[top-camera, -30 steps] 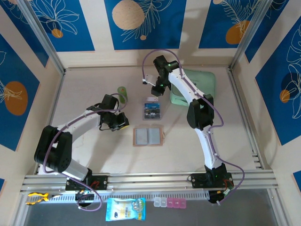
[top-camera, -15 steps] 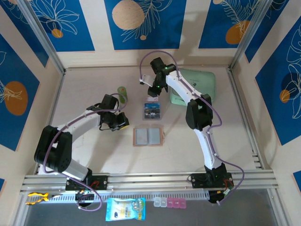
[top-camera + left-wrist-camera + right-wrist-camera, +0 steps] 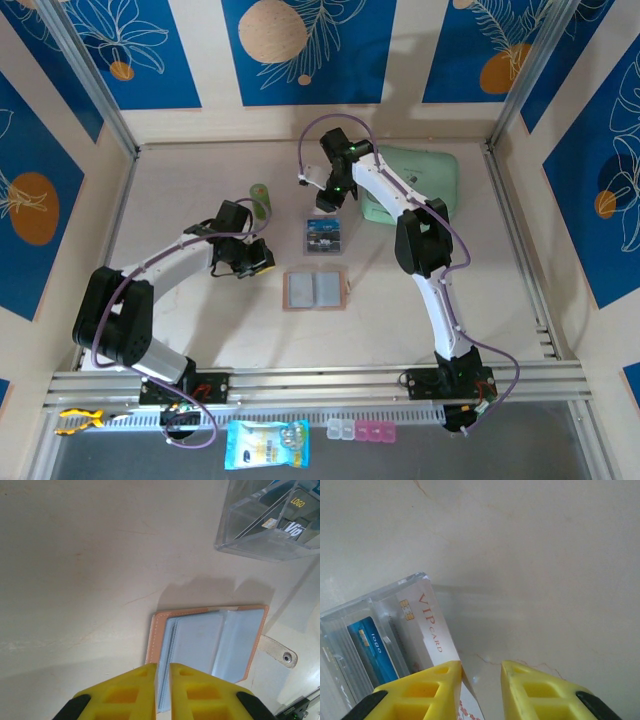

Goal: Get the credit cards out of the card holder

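Observation:
The card holder [image 3: 315, 290] lies open and flat at the table's middle, salmon-tan rim around greyish-blue panels [image 3: 210, 642], its snap tab [image 3: 280, 652] sticking out. Credit cards stand in a clear plastic box [image 3: 324, 236] just behind it: a white VIP card [image 3: 427, 625] and a blue card [image 3: 370, 647]. My right gripper [image 3: 330, 203] hovers over the box's far end, open [image 3: 481, 669], nothing between its fingers, and the white card leans beside the left finger. To the left of the holder my left gripper [image 3: 262, 258] is slightly open and empty [image 3: 162, 669].
A mint-green pouch [image 3: 420, 175] lies at the back right under the right arm. A small green tube [image 3: 260, 198] stands behind the left gripper. Low walls frame the table, and bare tabletop lies left and right of the holder.
The right wrist has come down slightly over the clear box and its jaws have parted a little. The left arm, holder and box have not moved.

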